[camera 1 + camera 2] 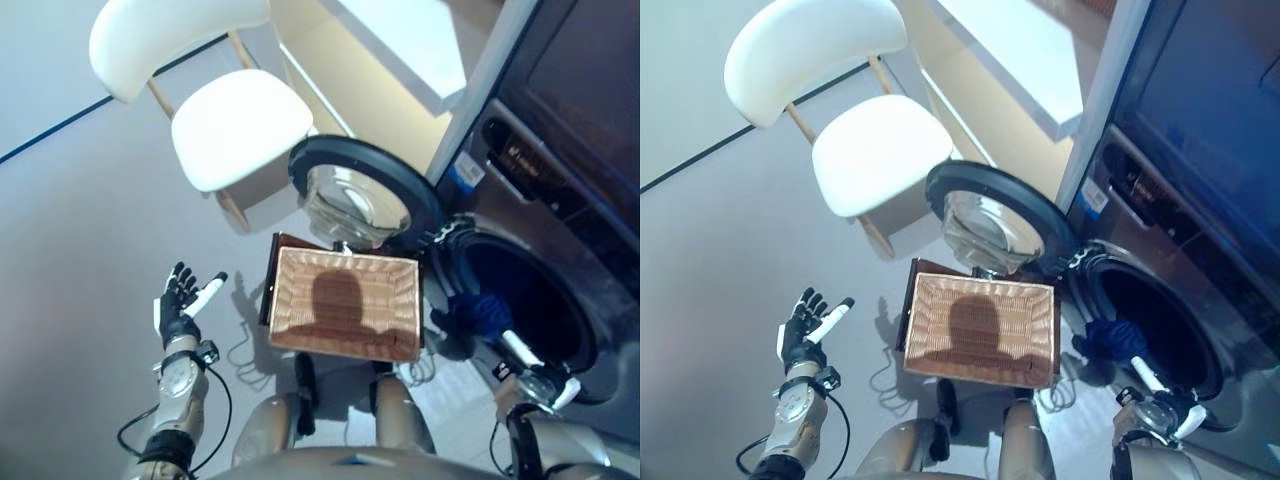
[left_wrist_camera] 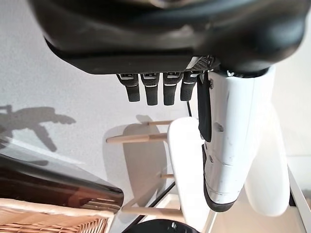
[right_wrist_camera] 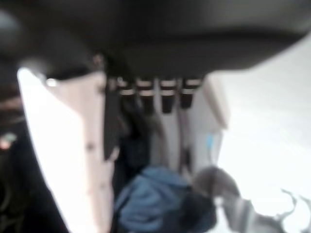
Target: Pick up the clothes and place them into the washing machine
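The robot's left hand [image 1: 178,303] hangs over bare floor [image 1: 70,250] to the left of a wicker basket [image 1: 345,305], fingers [image 2: 154,92] straight and spread, thumb out, holding and touching nothing. The right hand [image 1: 522,362] is at the lower edge of the washing machine [image 1: 560,200] opening (its fingers are spread). A blue garment [image 1: 484,312] lies bunched on the drum's near left rim, just beside that hand, too crumpled to show a long axis. The round door [image 1: 362,195] stands swung wide to the left, its edge just beyond the basket's far side. A white chair [image 1: 225,110] stands farther back on the left, well apart from the left hand, with open floor between.
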You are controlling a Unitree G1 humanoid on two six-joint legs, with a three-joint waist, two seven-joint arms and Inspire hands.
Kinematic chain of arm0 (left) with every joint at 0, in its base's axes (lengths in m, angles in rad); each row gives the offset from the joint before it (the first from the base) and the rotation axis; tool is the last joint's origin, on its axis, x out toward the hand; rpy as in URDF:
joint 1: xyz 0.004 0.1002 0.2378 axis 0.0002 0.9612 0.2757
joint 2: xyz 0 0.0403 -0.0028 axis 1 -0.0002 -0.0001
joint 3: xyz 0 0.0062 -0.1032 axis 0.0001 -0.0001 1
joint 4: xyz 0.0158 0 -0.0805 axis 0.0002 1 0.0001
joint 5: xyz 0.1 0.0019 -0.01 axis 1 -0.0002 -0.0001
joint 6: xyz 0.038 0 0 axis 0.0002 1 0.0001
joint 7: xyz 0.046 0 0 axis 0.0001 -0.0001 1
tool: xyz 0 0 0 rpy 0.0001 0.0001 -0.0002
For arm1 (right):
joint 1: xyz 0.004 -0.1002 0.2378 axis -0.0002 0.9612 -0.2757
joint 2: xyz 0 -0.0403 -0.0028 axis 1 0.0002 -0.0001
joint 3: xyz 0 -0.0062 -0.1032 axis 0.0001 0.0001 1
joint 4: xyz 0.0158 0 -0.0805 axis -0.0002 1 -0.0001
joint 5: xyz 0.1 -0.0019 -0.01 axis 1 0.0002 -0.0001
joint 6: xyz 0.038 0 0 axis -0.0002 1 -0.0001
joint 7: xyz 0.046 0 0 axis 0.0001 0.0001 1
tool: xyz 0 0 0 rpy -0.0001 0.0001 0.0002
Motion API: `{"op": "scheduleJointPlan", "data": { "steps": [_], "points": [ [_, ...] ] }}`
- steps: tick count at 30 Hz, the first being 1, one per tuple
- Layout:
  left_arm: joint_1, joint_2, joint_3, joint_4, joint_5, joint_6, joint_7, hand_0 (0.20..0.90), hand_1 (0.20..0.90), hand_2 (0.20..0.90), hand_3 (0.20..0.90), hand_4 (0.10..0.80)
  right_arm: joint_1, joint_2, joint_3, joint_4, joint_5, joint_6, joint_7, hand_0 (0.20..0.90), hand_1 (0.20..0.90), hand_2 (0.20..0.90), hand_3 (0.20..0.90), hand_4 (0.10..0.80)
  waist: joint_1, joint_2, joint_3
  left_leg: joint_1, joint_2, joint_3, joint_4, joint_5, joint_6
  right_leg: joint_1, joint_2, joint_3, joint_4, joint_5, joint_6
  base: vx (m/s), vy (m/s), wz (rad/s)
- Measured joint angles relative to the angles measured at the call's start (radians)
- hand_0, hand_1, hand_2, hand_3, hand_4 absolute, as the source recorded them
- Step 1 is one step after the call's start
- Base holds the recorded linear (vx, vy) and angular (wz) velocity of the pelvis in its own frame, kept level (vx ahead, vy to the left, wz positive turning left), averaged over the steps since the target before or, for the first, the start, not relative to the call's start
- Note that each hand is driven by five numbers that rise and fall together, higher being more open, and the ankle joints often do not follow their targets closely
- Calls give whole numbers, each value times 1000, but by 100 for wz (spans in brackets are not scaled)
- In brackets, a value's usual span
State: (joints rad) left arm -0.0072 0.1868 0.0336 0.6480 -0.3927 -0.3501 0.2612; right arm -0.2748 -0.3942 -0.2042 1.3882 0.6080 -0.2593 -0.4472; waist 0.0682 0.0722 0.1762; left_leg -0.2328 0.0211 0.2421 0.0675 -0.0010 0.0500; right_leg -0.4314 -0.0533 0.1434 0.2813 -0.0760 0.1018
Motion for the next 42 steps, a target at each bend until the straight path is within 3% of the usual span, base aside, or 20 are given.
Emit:
{"op": "scheduleJointPlan", "data": {
  "steps": [13,22,32,42],
  "points": [
    [23,38,81,117,54,38,17,900,900,900,900,800,99,32,0,-35,-53,22,80,900,900,900,900,800,-2,-31,-82,179,-1,-16,-109,11,-1,188,0,-26,-114,7,7,93,-11,4],
    [42,68,82,249,85,44,20,900,900,900,900,800,161,64,10,-57,-105,22,80,900,900,900,900,800,-7,-66,-152,245,1,-22,-146,15,0,271,1,-42,-175,14,12,63,-17,0],
    [86,67,83,386,127,63,-2,900,900,900,900,800,246,95,38,-88,-216,21,124,900,900,900,900,800,-3,-70,-185,307,3,-32,-147,3,-7,338,2,-49,-184,11,4,37,-18,6],
    [96,68,82,414,145,66,-3,900,900,900,900,800,280,119,60,-88,-238,21,124,900,900,900,900,800,1,-93,-208,311,8,-46,-152,2,-5,354,3,-61,-183,7,-2,-25,-18,7]
  ]
}}
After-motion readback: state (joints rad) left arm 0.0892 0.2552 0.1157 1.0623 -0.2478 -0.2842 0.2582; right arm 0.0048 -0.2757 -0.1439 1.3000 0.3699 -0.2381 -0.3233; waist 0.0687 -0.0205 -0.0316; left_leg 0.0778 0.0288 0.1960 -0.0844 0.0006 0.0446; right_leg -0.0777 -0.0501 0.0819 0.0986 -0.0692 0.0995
